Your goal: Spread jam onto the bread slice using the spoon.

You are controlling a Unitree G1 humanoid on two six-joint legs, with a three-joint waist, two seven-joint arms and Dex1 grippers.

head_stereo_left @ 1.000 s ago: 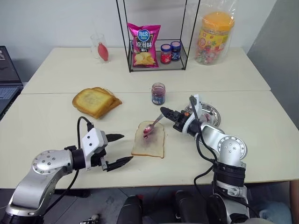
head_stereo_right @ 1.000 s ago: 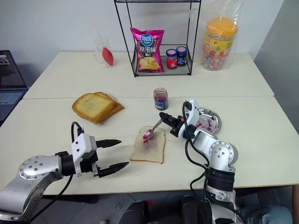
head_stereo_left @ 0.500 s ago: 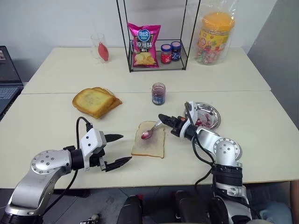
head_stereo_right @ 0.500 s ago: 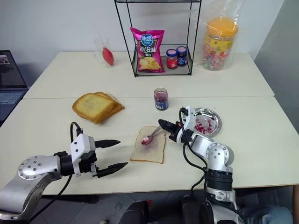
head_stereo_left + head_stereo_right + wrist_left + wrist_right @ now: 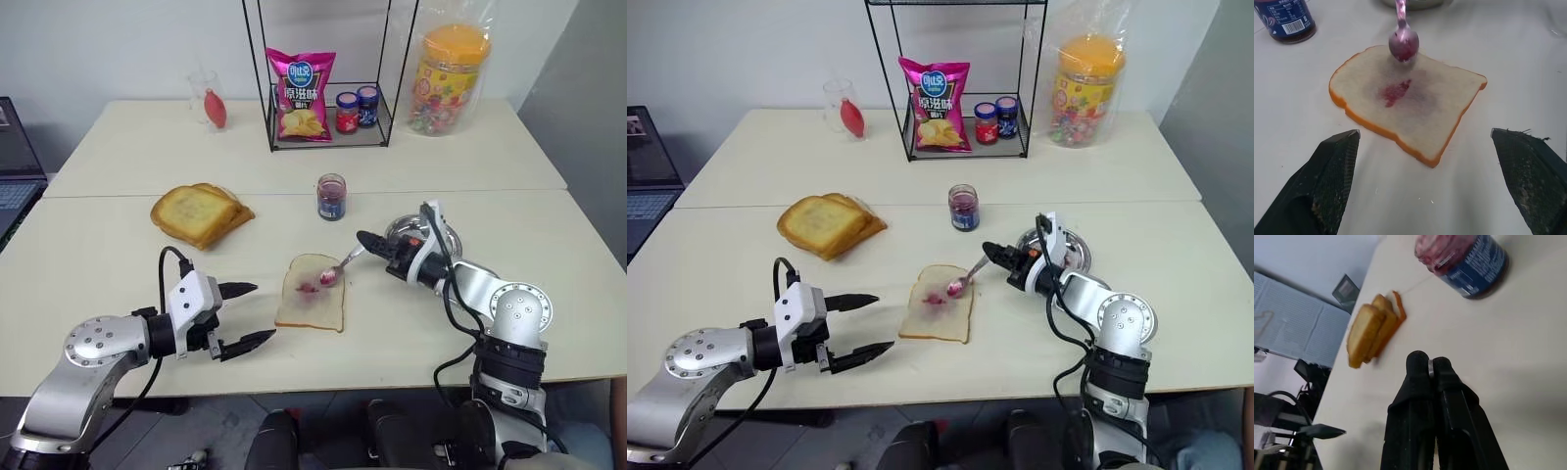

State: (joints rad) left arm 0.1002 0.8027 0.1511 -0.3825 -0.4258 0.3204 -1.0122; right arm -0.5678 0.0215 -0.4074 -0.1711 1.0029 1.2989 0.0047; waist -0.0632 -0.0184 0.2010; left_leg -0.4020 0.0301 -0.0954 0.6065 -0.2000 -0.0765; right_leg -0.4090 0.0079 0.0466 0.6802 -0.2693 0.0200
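Note:
The bread slice [image 5: 312, 307] lies flat on the table in front of me, with a small purplish-red smear of jam [image 5: 1395, 92] at its centre. My right gripper [image 5: 365, 239] is shut on the handle of the spoon [image 5: 342, 267]. The spoon's jam-coated bowl [image 5: 1403, 46] hangs over the slice's right edge. Behind the slice stands the open jam jar [image 5: 331, 197]. To the left of the bread my left gripper [image 5: 261, 312] is open and holds nothing, its fingers [image 5: 1334, 169] pointing at the slice.
A stack of toasted slices [image 5: 199, 211] lies at the left. A metal dish [image 5: 437, 238] with red smears sits by my right arm. At the back stand a wire rack [image 5: 328, 137] with a chips bag and two small jars, a candy jar [image 5: 449, 78] and a glass [image 5: 209, 98].
My right gripper has drawn back to the right with the spoon. The spoon's bowl went from the slice's centre to its right edge, leaving a jam smear. The left arm has stayed put.

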